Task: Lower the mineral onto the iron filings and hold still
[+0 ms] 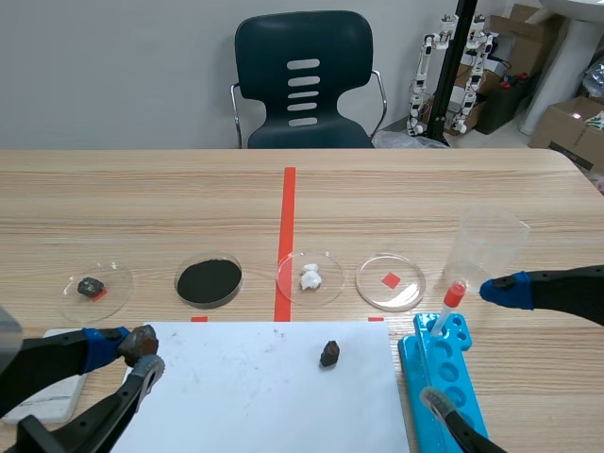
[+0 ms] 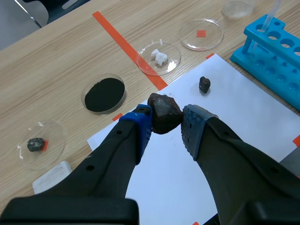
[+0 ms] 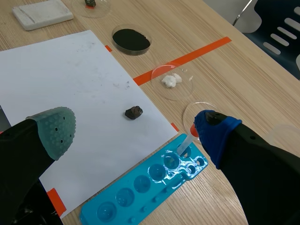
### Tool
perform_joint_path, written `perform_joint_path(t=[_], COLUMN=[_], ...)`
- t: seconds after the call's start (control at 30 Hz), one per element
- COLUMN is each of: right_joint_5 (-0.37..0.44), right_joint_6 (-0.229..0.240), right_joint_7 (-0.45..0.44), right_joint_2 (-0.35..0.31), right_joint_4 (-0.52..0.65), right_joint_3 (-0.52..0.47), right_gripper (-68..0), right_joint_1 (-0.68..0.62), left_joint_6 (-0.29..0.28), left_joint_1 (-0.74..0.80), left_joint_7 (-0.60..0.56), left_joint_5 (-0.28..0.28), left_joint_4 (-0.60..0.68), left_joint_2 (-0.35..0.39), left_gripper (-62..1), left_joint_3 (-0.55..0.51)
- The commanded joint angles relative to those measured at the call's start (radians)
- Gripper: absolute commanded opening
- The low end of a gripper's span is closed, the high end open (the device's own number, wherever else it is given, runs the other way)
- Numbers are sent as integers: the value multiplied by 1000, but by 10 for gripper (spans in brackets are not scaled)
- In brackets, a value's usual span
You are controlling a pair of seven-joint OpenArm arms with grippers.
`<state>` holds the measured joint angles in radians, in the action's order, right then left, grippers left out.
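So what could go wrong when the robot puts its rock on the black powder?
The mineral sits only at the tips of the left pincer, so it might slip and drop. The iron filings lie in a shallow dish; the thick fingers could bump its rim and spill them.

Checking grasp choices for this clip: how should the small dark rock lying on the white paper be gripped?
Likely from straight above, pinching across its shorter width. The small dark rock lies alone on the flat white paper, slightly elongated, with room on both sides.
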<state>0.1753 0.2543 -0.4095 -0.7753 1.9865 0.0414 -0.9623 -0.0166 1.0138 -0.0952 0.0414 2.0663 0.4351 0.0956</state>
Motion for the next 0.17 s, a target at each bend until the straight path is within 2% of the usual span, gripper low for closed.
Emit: perform_joint_path(t=[0.0, 0.13], right_joint_5=[11, 11], right_joint_6=[0, 0], right_joint_7=[-11, -11], right_joint_2=[0, 0], right_joint_4=[5, 5], right_joint_3=[-1, -1], right_gripper=[-146, -146], right_joint_1=[1, 1], left_joint_6=[2, 2], left_joint_1=[-3, -3], left_joint_7=[-20, -20], left_joint_5=[-7, -7], left_joint_4=[16, 16], left_joint_2=[-7, -7], left_gripper=[-549, -549], left_joint_3=[0, 0])
